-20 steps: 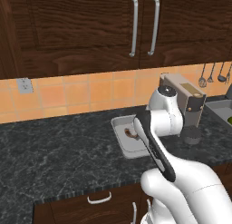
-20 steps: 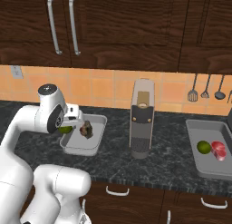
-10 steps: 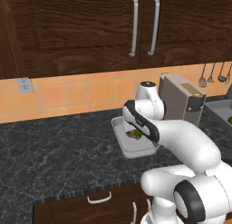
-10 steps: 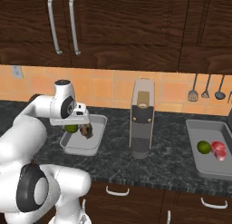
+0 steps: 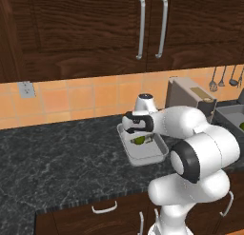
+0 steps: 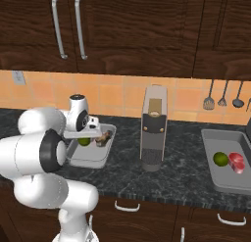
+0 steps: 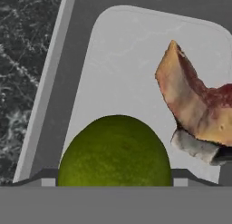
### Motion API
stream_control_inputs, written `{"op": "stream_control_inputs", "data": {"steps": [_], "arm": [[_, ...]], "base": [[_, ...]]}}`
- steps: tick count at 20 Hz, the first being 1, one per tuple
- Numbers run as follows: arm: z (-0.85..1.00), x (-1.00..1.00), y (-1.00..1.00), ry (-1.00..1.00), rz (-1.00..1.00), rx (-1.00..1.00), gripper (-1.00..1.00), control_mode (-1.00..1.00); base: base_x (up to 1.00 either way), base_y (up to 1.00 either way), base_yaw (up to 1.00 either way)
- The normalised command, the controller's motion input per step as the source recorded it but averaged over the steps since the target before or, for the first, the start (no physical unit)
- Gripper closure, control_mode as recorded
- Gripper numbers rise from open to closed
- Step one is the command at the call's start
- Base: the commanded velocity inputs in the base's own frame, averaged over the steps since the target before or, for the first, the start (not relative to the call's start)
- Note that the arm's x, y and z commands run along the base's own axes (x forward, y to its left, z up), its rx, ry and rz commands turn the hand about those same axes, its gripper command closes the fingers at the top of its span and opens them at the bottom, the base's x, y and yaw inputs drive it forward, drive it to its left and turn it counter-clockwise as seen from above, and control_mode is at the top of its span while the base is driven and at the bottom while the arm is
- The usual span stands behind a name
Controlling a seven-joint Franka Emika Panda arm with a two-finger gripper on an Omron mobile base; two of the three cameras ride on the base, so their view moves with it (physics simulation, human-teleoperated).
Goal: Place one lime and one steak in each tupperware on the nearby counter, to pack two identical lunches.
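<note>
The lime (image 7: 115, 150) has a finely pebbled, matt green skin, the steak (image 7: 195, 109) a rough, fibrous brown-red surface, the tupperware (image 7: 122, 64) a smooth matt light-grey floor, and the desk (image 5: 57, 158) polished black-grey marbled stone.

The black-grey marbled bench (image 6: 186, 175) carries a light-grey tupperware (image 6: 90, 160) on its left part, a tall grey appliance (image 6: 153, 131) upright near the middle, and a second tupperware (image 6: 223, 182) far to the right, well apart from the first.

Dark wood cabinets (image 5: 95, 29), orange tiled backsplash (image 5: 71, 98).
</note>
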Motion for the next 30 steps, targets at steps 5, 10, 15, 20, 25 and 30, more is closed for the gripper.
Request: {"op": "stream_control_inputs", "data": {"steps": [5,10,15,20,25,30], "arm": [[-0.37,0.16,0.00,0.00,0.00,0.00,1.00,-1.00],[0.00,0.00,0.01,0.00,0.00,0.00,-1.00,-1.00],[0.07,0.00,0.05,0.00,0.00,-0.01,-1.00,-1.00],[0.28,-0.15,0.00,0.00,0.00,-0.07,-1.00,-1.00],[0.34,-0.43,0.00,-0.01,0.00,-0.03,-1.00,-1.00],[0.14,-1.00,-0.22,-0.01,0.00,0.00,-1.00,-1.00]], "base": [[0.00,0.00,0.00],[0.00,0.00,0.00],[0.00,0.00,0.00],[0.00,0.00,0.00],[0.00,0.00,0.00],[0.00,0.00,0.00]]}}
